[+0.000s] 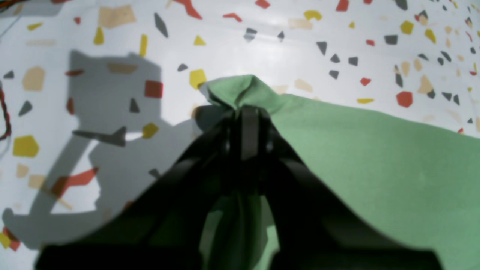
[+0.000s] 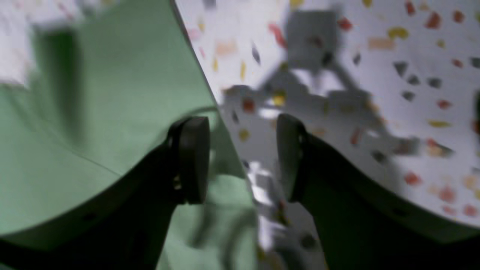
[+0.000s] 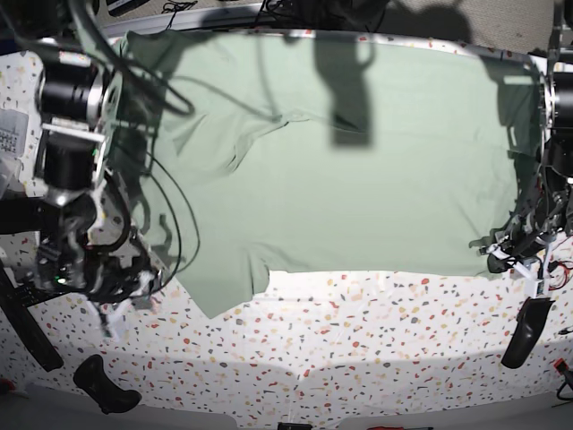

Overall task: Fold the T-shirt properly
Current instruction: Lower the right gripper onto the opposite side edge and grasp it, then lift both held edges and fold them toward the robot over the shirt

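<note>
Sage-green T-shirt (image 3: 358,179) spread flat across speckled tabletop (image 3: 358,340). Left end effector (image 1: 245,112) clamped on bunched shirt corner. Right end effector (image 2: 242,157) wide, empty, straddling shirt edge.

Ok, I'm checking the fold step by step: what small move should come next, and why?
Probably bring the right pincer to the cloth edge and close it there. The left one is clamped on a bunched corner of the T-shirt, while the right pincer stands open with nothing between its pads, the cloth edge lying loose beside it. The shirt lies spread on the table.
</note>
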Robot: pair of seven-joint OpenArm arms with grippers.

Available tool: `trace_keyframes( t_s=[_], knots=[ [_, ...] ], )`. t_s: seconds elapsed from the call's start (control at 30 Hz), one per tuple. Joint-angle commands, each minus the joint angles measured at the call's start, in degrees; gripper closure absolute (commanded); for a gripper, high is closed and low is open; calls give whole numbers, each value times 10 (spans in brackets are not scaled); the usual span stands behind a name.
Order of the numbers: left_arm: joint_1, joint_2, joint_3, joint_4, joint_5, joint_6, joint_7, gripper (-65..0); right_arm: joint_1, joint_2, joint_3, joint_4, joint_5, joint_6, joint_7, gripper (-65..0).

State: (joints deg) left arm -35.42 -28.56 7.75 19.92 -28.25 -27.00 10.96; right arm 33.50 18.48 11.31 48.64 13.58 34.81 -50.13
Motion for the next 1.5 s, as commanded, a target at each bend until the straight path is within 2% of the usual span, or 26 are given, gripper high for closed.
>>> trace_keyframes(
  t_s=[0.0, 0.27, 0.7, 0.87, 1.0, 1.1, 1.27, 1.47],
  knots=[
    [-17, -10, -3, 7, -3, 0, -7, 0, 28, 9, 8, -13, 3, 16, 16, -280],
    [-17, -10, -3, 7, -3, 0, -8, 0, 45, 15, 10, -110, 1, 28, 75, -280],
    [-17, -10, -3, 7, -3, 0, -7, 0, 6, -20, 10, -127, 2, 23, 86, -278],
    [-17, -10, -3, 7, -3, 0, -8, 0, -5, -23, 10, -127, 6, 27, 78, -192],
    [-17, -10, -3, 7, -3, 0, -8, 0, -5, -24, 10, -127, 64, 52, 54, -147],
    [-17, -10, -3, 7, -3, 0, -8, 0, -3, -24, 10, -127, 90, 52, 58, -8],
    [-19, -10, -3, 7, -3, 0, 0, 0, -1, -24, 10, -127, 90, 52, 113, 0],
    [-20, -10, -3, 15, -3, 0, 6, 0, 18, -24, 10, -126, 64, 52, 112, 0]
  ],
)
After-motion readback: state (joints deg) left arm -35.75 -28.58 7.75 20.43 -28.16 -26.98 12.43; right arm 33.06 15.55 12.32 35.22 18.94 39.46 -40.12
